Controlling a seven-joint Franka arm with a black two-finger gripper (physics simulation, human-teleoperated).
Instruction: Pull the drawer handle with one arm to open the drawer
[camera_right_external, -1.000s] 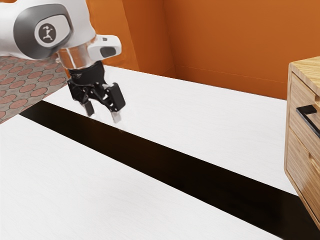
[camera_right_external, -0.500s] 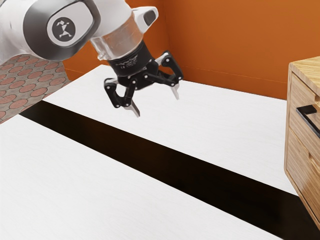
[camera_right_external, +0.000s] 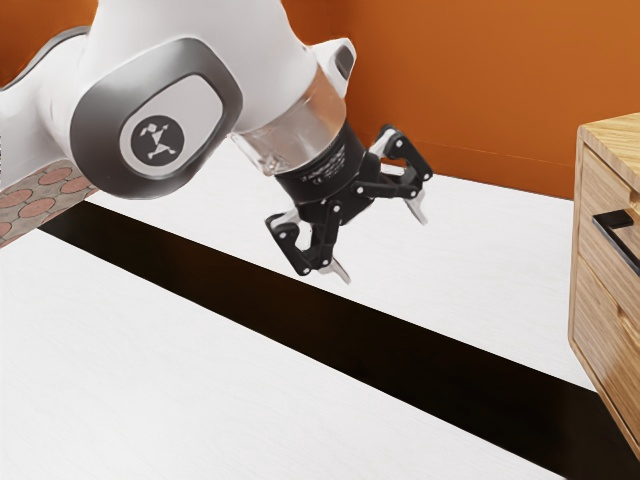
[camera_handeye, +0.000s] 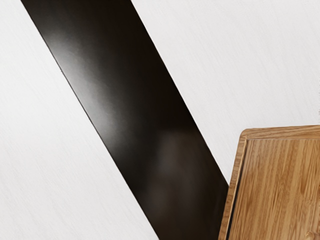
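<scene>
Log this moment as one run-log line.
pincer: open, empty, over the table | drawer handle: untouched, off to the exterior view's right | task: pull not yet begun

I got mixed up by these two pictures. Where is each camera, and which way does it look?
Exterior view: beside the arm, looking across the table toward the drawer cabinet; shows the arm and open gripper.
Wrist view: on the hand, looking down at the cabinet's top.
Shared: table, black stripe, cabinet.
</scene>
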